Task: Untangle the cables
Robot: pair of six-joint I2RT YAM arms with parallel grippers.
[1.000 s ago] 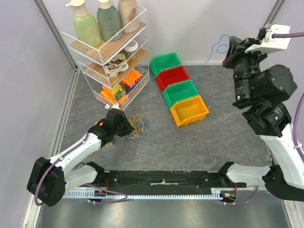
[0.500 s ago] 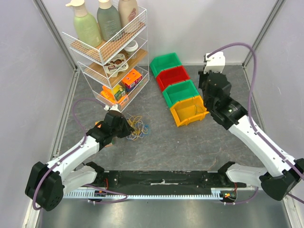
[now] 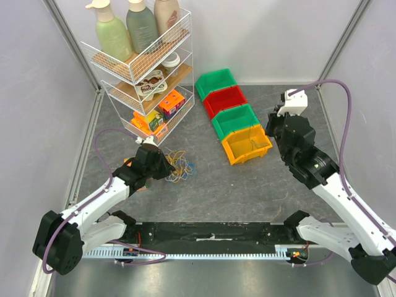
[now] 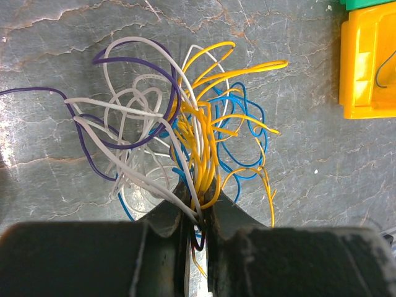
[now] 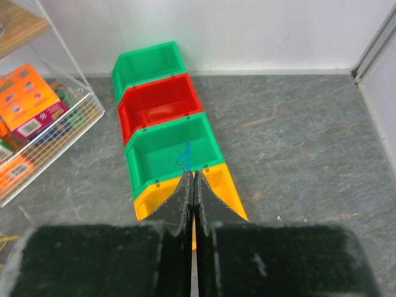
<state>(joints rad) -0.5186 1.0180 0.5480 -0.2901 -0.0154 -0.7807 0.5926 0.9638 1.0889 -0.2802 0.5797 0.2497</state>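
Bins (image 3: 234, 116) sitting near knotted cables (image 4: 185, 136)
Left hand (image 4: 197, 216) is clamping them; right hand (image 5: 193, 179) is pinching a blue wire (image 5: 184, 156).

I work in a robotics lab test cell: my worktop (image 3: 247, 185) is a grey slab boxed in by blank pale walls (image 3: 266, 37) and aluminium posts (image 3: 70, 40), and I am bolted to a rail (image 3: 210, 234) along its near edge. What sits on it is staged practice stuff: a wire rack (image 3: 143, 74) of bottles (image 3: 112, 34) at the far left corner, coloured bins (image 3: 234, 116) by the far edge, and loose cables (image 3: 178, 166) left of centre.
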